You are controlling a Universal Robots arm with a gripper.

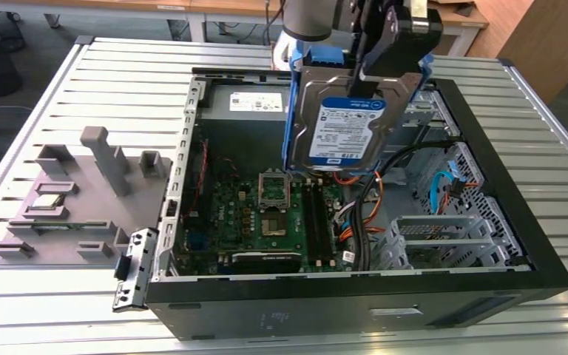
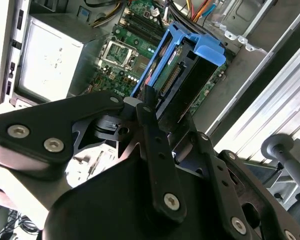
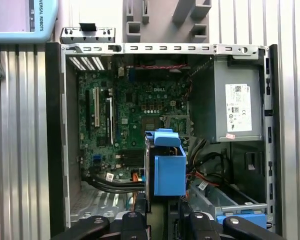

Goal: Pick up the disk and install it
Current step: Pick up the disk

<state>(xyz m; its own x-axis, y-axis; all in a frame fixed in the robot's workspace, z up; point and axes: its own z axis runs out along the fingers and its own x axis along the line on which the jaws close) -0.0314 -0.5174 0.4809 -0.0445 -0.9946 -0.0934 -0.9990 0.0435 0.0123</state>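
Disk [image 1: 348, 133] hangs over open computer case [image 1: 313, 307] on slatted table [image 1: 116, 74].

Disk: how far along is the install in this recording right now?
Pick-up looks done: the end effector grips the disk, which hangs roughly upright above the open computer case, over the motherboard. Left: installing; the disk sits in no bay yet, clear of the drive cage.

black jointed gripper [image 3: 162, 212], silver screws [image 2: 171, 201], grey arm [image 1: 309, 18]

One disk [image 1: 346, 132], one computer case [image 1: 363, 305]
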